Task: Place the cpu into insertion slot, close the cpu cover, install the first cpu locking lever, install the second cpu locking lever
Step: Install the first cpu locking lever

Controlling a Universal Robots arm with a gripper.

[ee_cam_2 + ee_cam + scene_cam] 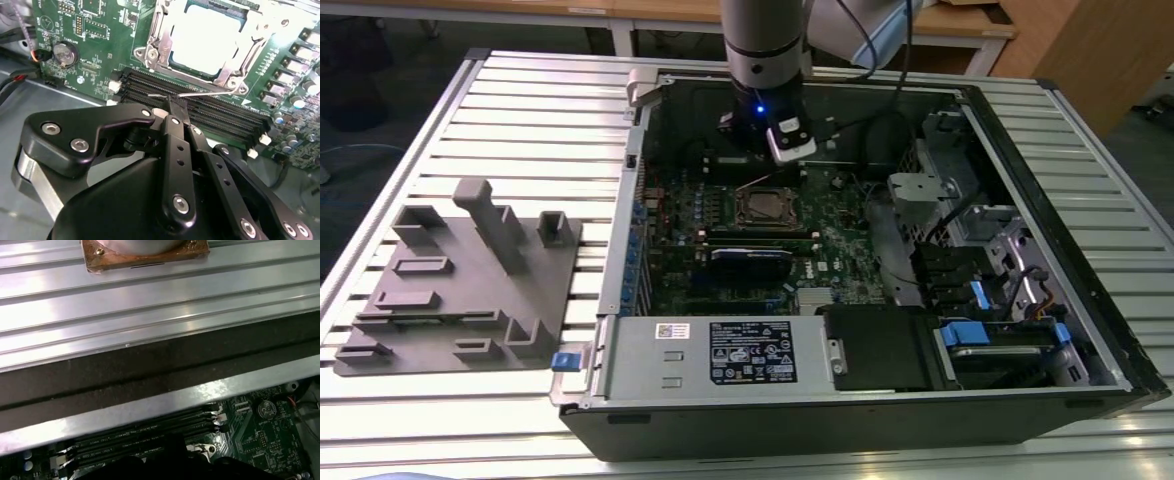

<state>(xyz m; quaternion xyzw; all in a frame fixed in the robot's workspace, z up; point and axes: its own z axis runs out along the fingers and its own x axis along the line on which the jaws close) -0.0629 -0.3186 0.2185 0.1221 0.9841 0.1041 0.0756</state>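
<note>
Black claw [176, 105], fingers pinched together, presses its tip on the thin wire lever [205, 93] beside the chip [210, 35], which lies seated under its closed metal frame [152, 37], apparently so as to swing that lever down.

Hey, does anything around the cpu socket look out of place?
The locking lever sticks out over the memory slots, unlatched beside the cpu cover; the gripper is shut and pressing on it.

I could read no text. In the exterior view, lower middle of the frame, a black-and-white label [751, 352] and a small white sticker [671, 331] stood on the power supply [707, 388], but their print was too small for me.
</note>
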